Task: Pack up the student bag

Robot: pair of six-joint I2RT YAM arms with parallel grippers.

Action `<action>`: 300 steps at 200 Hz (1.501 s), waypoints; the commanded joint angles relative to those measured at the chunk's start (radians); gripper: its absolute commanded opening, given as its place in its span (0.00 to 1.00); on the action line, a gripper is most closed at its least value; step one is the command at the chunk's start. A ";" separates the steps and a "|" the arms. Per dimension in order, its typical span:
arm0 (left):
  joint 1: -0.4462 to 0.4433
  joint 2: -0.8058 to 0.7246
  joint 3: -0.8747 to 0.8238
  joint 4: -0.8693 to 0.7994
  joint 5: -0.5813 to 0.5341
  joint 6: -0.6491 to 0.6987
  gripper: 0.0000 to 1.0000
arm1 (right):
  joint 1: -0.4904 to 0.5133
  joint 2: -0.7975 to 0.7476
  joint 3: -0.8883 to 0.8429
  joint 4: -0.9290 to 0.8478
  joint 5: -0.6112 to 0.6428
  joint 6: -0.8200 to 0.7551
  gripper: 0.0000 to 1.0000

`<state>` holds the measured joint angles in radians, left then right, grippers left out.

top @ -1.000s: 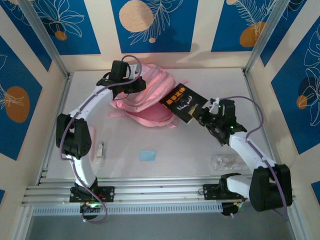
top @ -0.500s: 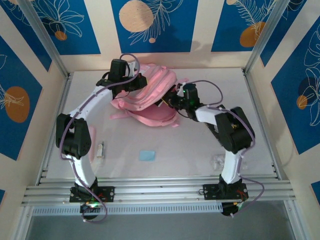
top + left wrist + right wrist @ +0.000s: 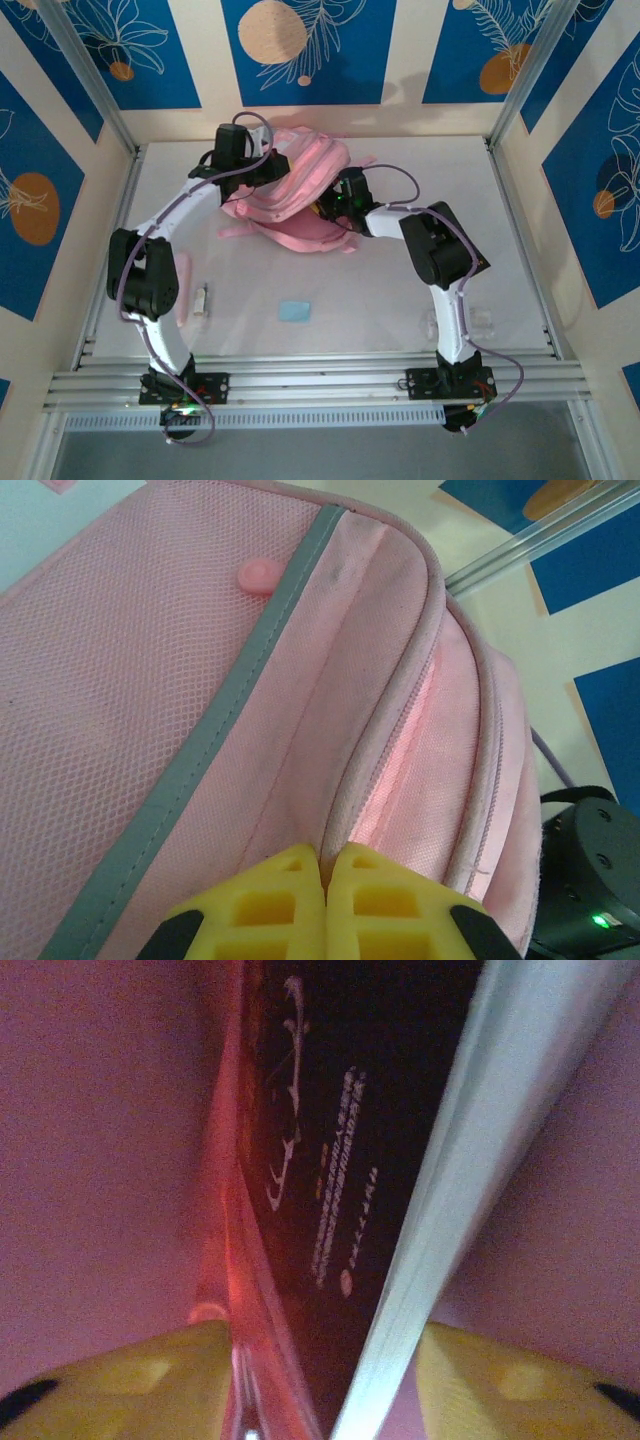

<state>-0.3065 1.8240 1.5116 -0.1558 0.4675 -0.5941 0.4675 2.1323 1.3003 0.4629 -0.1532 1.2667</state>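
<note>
The white desk (image 3: 400, 300) takes up the middle of the overhead view, walled in by blue and cream panels. The student bag (image 3: 300, 195), pink with grey stripes, lies at the upper centre of the desk, its top flap lifted and its thin straps trailing onto the desk at the lower left.

The left arm (image 3: 175, 215) curves up from the lower left of the frame to the bag's upper left edge. The right arm (image 3: 440, 255) rises from the lower right, bends sharply, and reaches left into the bag's opening.

In the right wrist view a black book (image 3: 340, 1110) with pale lettering and a white page edge stands inside the bag, pink fabric on both sides of it. The right pincer (image 3: 320, 1360) is open, with one yellow finger (image 3: 120, 1380) at the lower left of that frame and the other at the lower right. The book sits between them, with a thin gap beside the page edge.

The left pincer (image 3: 323, 865) is closed, its yellow fingertips pressed together on the pink seam of the bag, at the bottom centre of the left wrist view.

A clear plastic packet (image 3: 460, 322) lies at the lower right of the desk. A flat pink thing (image 3: 181, 285) and a small pale thing (image 3: 201, 300) lie at the lower left, and a small blue piece (image 3: 294, 310) sits below the bag.
</note>
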 commanded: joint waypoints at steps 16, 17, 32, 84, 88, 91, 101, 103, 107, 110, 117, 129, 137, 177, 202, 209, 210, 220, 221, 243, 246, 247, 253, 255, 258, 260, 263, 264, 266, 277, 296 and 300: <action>0.037 -0.053 -0.023 0.087 -0.053 -0.013 0.00 | -0.036 -0.234 -0.118 -0.089 0.002 -0.018 0.63; 0.037 -0.053 -0.023 0.087 -0.055 -0.012 0.00 | -0.038 -0.239 -0.121 -0.092 -0.001 -0.019 0.63; 0.038 -0.052 -0.032 0.082 -0.075 0.003 0.00 | -0.056 -0.324 -0.174 -0.148 -0.035 -0.055 0.63; 0.038 -0.073 -0.143 0.047 -0.141 0.063 0.00 | -0.205 -0.583 -0.210 -0.615 -0.004 -0.419 0.67; 0.038 -0.080 -0.156 0.042 -0.150 0.070 0.00 | -0.222 -0.593 -0.201 -0.659 0.019 -0.450 0.67; 0.038 -0.084 -0.164 0.038 -0.158 0.077 0.00 | -0.234 -0.599 -0.195 -0.690 0.035 -0.478 0.68; 0.038 -0.098 -0.187 0.020 -0.187 0.095 0.00 | -0.281 -0.610 -0.171 -0.772 0.061 -0.580 0.71; 0.038 -0.101 -0.191 0.016 -0.193 0.099 0.00 | -0.289 -0.609 -0.163 -0.789 0.060 -0.603 0.71; 0.037 -0.106 -0.198 0.008 -0.204 0.105 0.00 | -0.311 -0.607 -0.148 -0.828 0.062 -0.645 0.71; 0.038 -0.111 -0.204 0.002 -0.212 0.108 0.00 | -0.326 -0.604 -0.134 -0.859 0.069 -0.670 0.71; 0.038 -0.119 -0.215 -0.012 -0.230 0.115 0.00 | -0.360 -0.599 -0.111 -0.919 0.099 -0.715 0.73; 0.037 -0.132 -0.229 -0.043 -0.246 0.124 0.13 | -0.419 -0.595 -0.098 -0.973 0.148 -0.760 0.76; 0.034 -0.141 -0.241 -0.058 -0.250 0.126 0.24 | -0.451 -0.595 -0.103 -0.981 0.173 -0.777 0.82; -0.008 -0.233 -0.381 -0.019 -0.241 0.054 0.66 | -0.572 -0.558 -0.128 -0.971 0.349 -0.823 1.00; -0.081 -0.292 -0.500 0.074 -0.279 -0.034 0.74 | -0.650 -0.506 -0.128 -0.949 0.381 -0.827 0.99; -0.107 -0.304 -0.526 0.099 -0.295 -0.056 0.87 | -0.673 -0.485 -0.119 -0.957 0.362 -0.820 0.99; -0.110 -0.306 -0.530 0.102 -0.297 -0.060 0.88 | -0.678 -0.482 -0.118 -0.957 0.360 -0.819 0.99; -0.148 -0.315 -0.556 0.134 -0.319 -0.083 0.97 | -0.708 -0.456 -0.117 -0.950 0.333 -0.810 0.99; -0.153 -0.316 -0.557 0.137 -0.321 -0.084 0.97 | -0.711 -0.453 -0.117 -0.950 0.327 -0.810 0.99; -0.231 -0.312 -0.580 0.187 -0.379 -0.121 1.00 | -0.762 -0.403 -0.115 -0.949 0.223 -0.805 0.99; -0.242 -0.310 -0.580 0.190 -0.388 -0.125 1.00 | -0.767 -0.395 -0.113 -0.952 0.219 -0.804 0.99; -0.245 -0.309 -0.580 0.191 -0.391 -0.128 1.00 | -0.768 -0.393 -0.113 -0.952 0.218 -0.804 0.99; -0.262 -0.303 -0.580 0.203 -0.401 -0.135 1.00 | -0.775 -0.383 -0.113 -0.955 0.215 -0.802 0.99; -0.266 -0.300 -0.580 0.208 -0.401 -0.137 1.00 | -0.778 -0.380 -0.113 -0.956 0.215 -0.801 1.00; -0.272 -0.296 -0.580 0.214 -0.401 -0.140 1.00 | -0.782 -0.376 -0.114 -0.958 0.213 -0.800 0.99; -0.275 -0.293 -0.580 0.218 -0.399 -0.144 1.00 | -0.785 -0.372 -0.114 -0.959 0.212 -0.799 0.99; -0.281 -0.289 -0.579 0.225 -0.397 -0.150 1.00 | -0.790 -0.368 -0.116 -0.960 0.208 -0.799 0.99; -0.282 -0.287 -0.579 0.228 -0.396 -0.152 1.00 | -0.790 -0.367 -0.116 -0.960 0.207 -0.799 0.99; -0.284 -0.285 -0.579 0.232 -0.396 -0.157 1.00 | -0.794 -0.365 -0.117 -0.960 0.205 -0.798 0.99; -0.298 -0.271 -0.582 0.267 -0.379 -0.173 1.00 | -0.812 -0.355 -0.127 -0.962 0.201 -0.795 0.99; -0.315 -0.250 -0.582 0.306 -0.364 -0.191 1.00 | -0.837 -0.348 -0.151 -0.967 0.164 -0.797 0.99; -0.319 -0.246 -0.581 0.311 -0.361 -0.194 1.00 | -0.838 -0.348 -0.159 -0.969 0.163 -0.800 0.99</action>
<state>-0.6079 1.5478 0.9356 0.0620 0.1177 -0.7395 -0.3492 1.7794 1.1732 -0.4767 0.0769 0.4751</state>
